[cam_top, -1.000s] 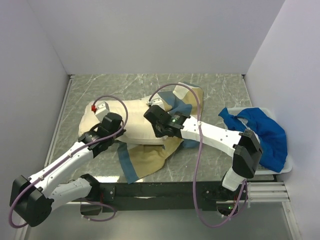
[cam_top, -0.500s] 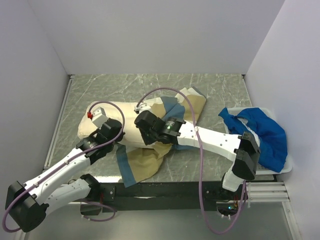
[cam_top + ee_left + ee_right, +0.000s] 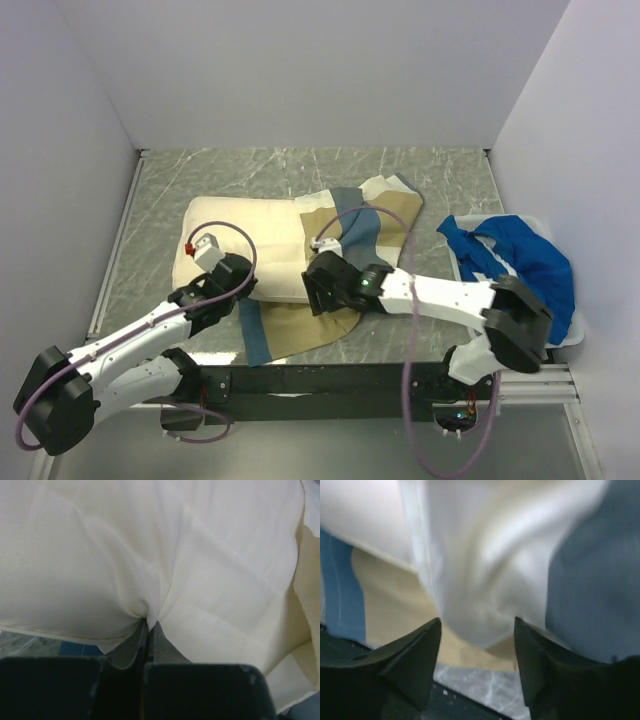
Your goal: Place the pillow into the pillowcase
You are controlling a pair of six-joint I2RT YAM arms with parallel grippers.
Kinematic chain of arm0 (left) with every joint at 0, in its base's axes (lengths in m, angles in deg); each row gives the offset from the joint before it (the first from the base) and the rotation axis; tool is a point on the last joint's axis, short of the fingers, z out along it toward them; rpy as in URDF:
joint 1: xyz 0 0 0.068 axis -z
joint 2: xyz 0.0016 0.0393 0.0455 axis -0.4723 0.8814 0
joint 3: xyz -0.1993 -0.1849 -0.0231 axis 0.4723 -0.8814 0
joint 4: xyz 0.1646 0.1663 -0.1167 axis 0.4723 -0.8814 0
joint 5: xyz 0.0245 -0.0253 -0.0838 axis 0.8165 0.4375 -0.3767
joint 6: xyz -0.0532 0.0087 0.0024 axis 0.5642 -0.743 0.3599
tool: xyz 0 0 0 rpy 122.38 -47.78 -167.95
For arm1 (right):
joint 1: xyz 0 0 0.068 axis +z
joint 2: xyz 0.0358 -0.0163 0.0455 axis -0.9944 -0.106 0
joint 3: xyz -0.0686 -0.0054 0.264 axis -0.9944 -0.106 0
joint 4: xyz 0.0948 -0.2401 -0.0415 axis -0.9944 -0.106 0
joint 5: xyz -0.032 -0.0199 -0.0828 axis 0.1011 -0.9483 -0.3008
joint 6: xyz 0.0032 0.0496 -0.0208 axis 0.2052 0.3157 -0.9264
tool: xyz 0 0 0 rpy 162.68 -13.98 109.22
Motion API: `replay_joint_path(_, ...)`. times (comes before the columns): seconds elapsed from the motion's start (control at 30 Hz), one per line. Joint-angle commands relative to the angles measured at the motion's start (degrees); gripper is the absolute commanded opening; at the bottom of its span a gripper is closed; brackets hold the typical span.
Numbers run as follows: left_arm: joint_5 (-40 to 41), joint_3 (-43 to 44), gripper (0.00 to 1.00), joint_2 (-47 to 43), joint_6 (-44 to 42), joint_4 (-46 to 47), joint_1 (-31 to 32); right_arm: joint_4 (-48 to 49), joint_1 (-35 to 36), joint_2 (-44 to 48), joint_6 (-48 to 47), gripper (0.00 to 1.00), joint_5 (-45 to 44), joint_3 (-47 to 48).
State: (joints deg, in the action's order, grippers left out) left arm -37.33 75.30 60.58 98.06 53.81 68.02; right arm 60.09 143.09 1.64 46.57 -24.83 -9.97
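**Top view.** You will find the pillow [image 3: 250,245] flat on the bench [image 3: 440,180], left of centre, its long side running left to right. The pillowcase [image 3: 375,225] lies crumpled against the pillow's right end. A tan and slate-blue flap of it comes out from under the pillow's near edge and reaches toward the near edge of the bench. The left gripper [image 3: 240,280] sits at the pillow's near edge. The right gripper [image 3: 315,285] is low over the near right corner of the pillow, where cushion and cover meet. A blue cloth [image 3: 520,265] is heaped in a white tray [image 3: 565,340] at the right edge of the bench, well apart from both.

**Left wrist view.** The left gripper [image 3: 150,625] has its jaws pressed together on a pinch of the pillow [image 3: 150,545]. Creases fan out from the grip. A strip of blue pillowcase [image 3: 80,649] shows beneath the cushion's edge at lower left.

**Right wrist view.** The picture is blurred. The right gripper [image 3: 477,625] has its jaws standing well apart and clamps nothing. A pale fold hangs between the fingertips; you cannot tell whether it is cushion or cover, or whether it touches them. The tan pillowcase [image 3: 385,590] lies behind it, with slate-blue panels on either side and the bare bench [image 3: 480,680] below.
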Motion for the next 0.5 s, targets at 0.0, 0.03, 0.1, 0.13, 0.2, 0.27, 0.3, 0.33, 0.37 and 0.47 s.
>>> replay_joint_path(0.0, 0.3, -1.9, 0.01, -3.9, 2.6, 4.3, 0.2, -0.3, 1.6, 10.8, 4.4, 0.70, -7.4, -7.9)
replay_joint_path(0.03, 0.6, -2.0, 0.01, -4.5, 2.5, 3.6, 0.2, -0.5, 1.9, 13.1, 5.0, 0.70, -8.1, -9.6)
replay_joint_path(0.1, 1.0, -1.7, 0.01, -5.4, 2.3, 2.8, 0.2, 0.1, 2.6, 15.5, 7.9, 0.70, -8.5, -14.6)
replay_joint_path(0.13, 1.1, -1.5, 0.01, -5.7, 2.1, 2.1, 0.2, 0.7, 2.8, 17.6, 8.7, 0.70, -8.2, -16.3)
replay_joint_path(0.2, 1.5, -1.2, 0.01, -6.7, 1.9, 1.4, 0.2, 3.1, 2.9, 19.2, 10.9, 0.70, -7.0, -20.9)
replay_joint_path(0.27, 1.4, -0.9, 0.01, -7.2, 1.5, 1.0, 0.2, 5.2, 3.0, 20.4, 12.4, 0.70, -6.1, -24.6)
replay_joint_path(0.3, 1.4, -0.7, 0.01, -7.6, 1.4, 1.0, 0.2, 7.0, 3.0, 20.3, 12.8, 0.70, -5.2, -25.3)
replay_joint_path(0.33, 1.3, -0.7, 0.01, -7.6, 1.3, 0.9, 0.2, 8.1, 2.9, 19.7, 13.0, 0.70, -4.6, -26.0)
replay_joint_path(0.37, 1.3, -0.6, 0.01, -7.6, 1.2, 0.9, 0.2, 9.4, 2.9, 19.2, 13.4, 0.70, -3.8, -26.8)
replay_joint_path(0.47, 1.2, -0.5, 0.01, -7.6, 1.2, 0.7, 0.2, 13.4, 2.8, 16.6, 13.9, 0.70, -2.2, -26.2)
